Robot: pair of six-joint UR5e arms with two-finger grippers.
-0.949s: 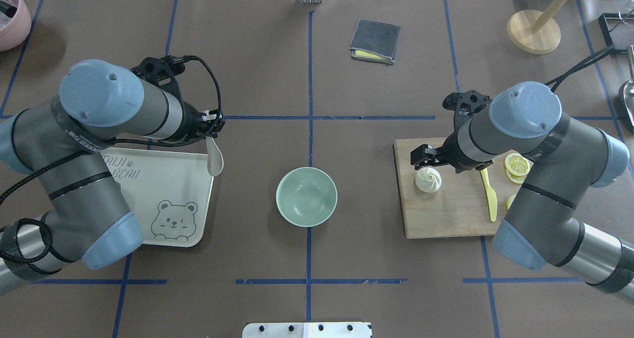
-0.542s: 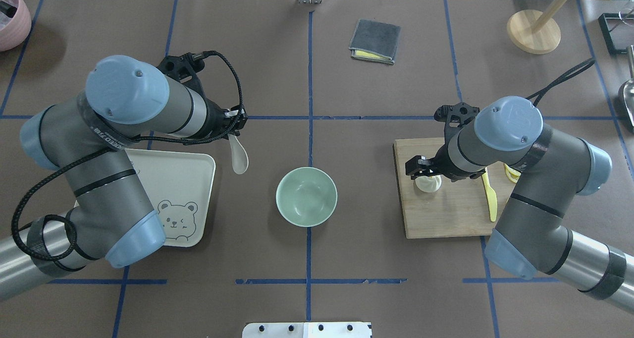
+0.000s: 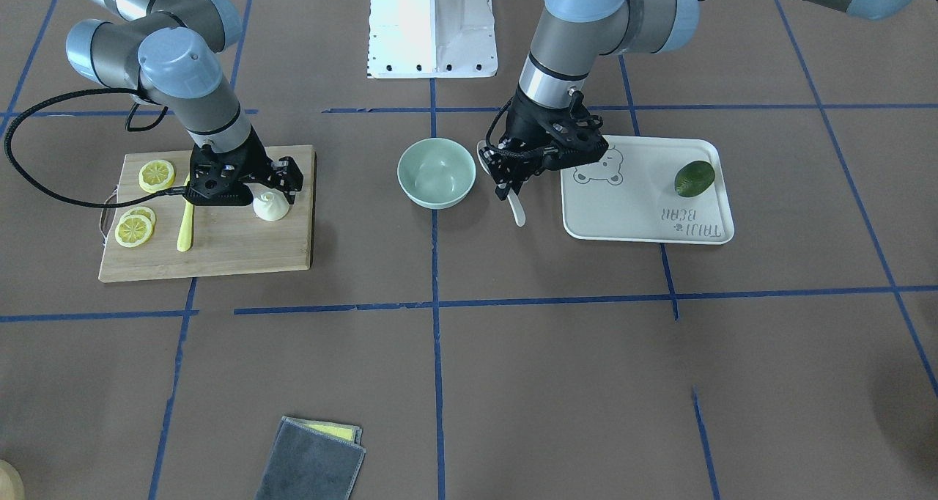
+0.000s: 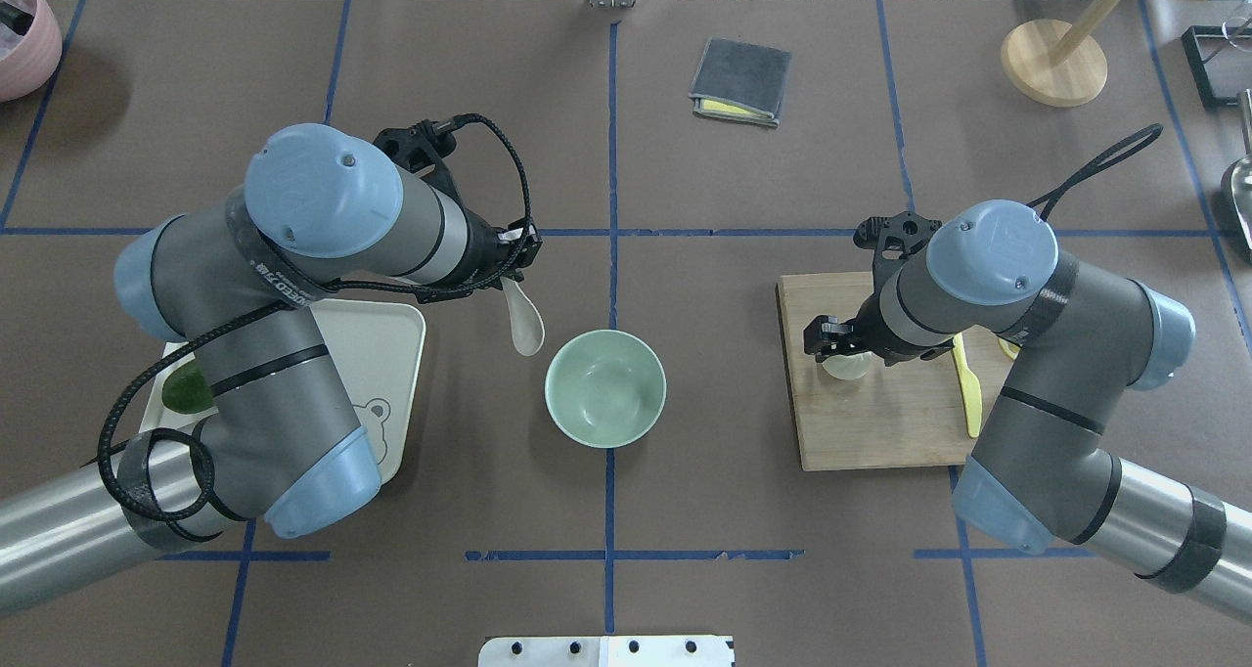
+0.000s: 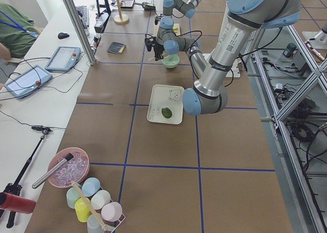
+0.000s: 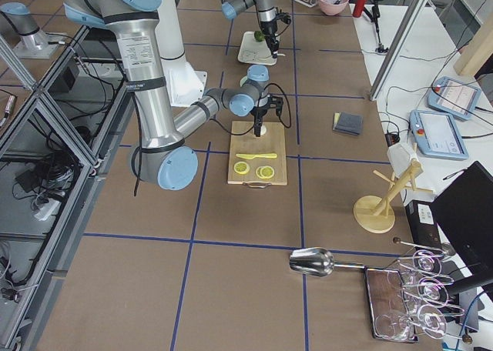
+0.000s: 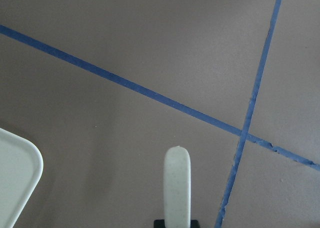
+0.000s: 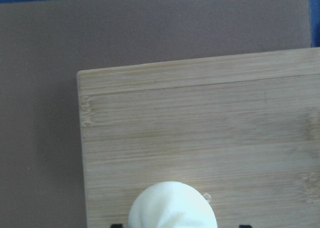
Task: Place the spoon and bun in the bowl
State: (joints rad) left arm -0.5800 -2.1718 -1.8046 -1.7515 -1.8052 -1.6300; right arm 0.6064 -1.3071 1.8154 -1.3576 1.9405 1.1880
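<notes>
Left of centre in the overhead view, the left gripper (image 4: 511, 268) has its fingers clamped on the spoon (image 4: 526, 325). The spoon's broad end hangs just beside the empty bowl (image 4: 605, 393), probably ready to be dropped in. At right, the right gripper (image 4: 839, 344) has its fingers apart astride the bun (image 4: 847, 366) on the cutting board (image 4: 880, 422), apparently ready to close.

Front-facing camera looks steeply down toward the robot's base (image 3: 432, 31) from across the table (image 3: 513, 375). The overhead one looks forward from behind it. Both share the bowl (image 4: 605, 388). End cameras view the table lengthwise from afar, far details perhaps too small. Wrist cameras hang close: left above spoon (image 7: 177, 188), right above bun (image 8: 172, 205) and board (image 8: 200, 128).
</notes>
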